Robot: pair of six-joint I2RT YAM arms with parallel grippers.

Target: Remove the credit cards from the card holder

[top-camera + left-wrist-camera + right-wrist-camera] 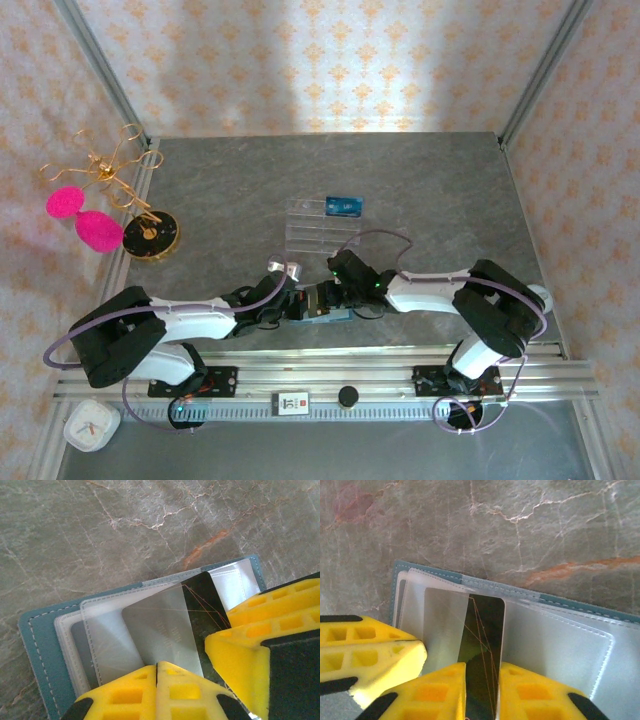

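At the near edge of the table (440, 190): blue wallet (37, 645) lying open, left gripper (157, 667) pressed together on its clear sleeve (107, 625), right gripper (482, 669) narrowed around a dark card (487, 625) half out, grip uncertain; that card not yet free, grey card (80, 635) left in its pocket

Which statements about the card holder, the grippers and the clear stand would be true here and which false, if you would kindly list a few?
1. The card holder lies open on the table. True.
2. The left gripper has its fingers spread wide apart. False: its fingers are pressed together.
3. A dark card shows in the gap between the fingers of the right gripper. True.
4. The clear stand has nothing on it. False: a small blue item sits on its far tier.
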